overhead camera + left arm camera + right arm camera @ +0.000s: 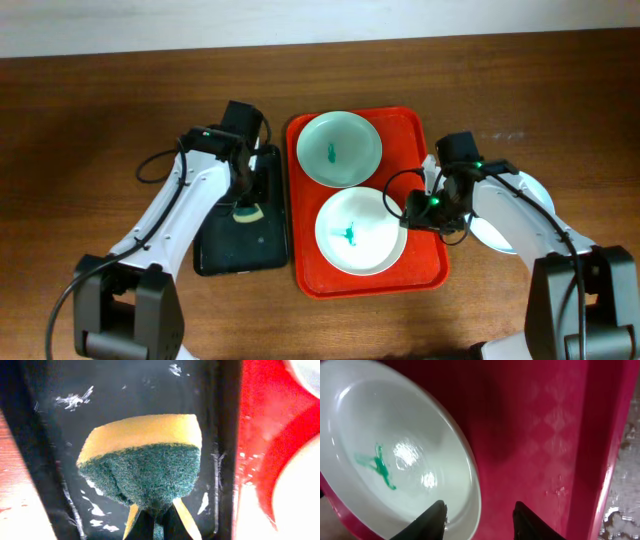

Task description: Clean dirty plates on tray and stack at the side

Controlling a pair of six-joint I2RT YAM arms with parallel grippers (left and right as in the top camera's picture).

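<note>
The red tray (pixel 425 262) holds two plates, each with a teal smear: a mint one (pixel 340 150) at the back and a paler one (pixel 360 230) in front. A third plate (pixel 536 192) lies on the table to the right, partly under my right arm. My right gripper (pixel 479 506) is open and straddles the front plate's (pixel 395 435) right rim. One finger is over the plate and the other over the tray floor (pixel 535 435). My left gripper (pixel 156 510) is shut on a yellow and green sponge (pixel 142 455) above the black tray (pixel 50 435).
The black tray (pixel 225 255) lies just left of the red tray, with wet glints on its bottom. Brown wooden table (pixel 100 120) surrounds both trays. The red tray's raised rim (pixel 600 460) stands close to my right finger.
</note>
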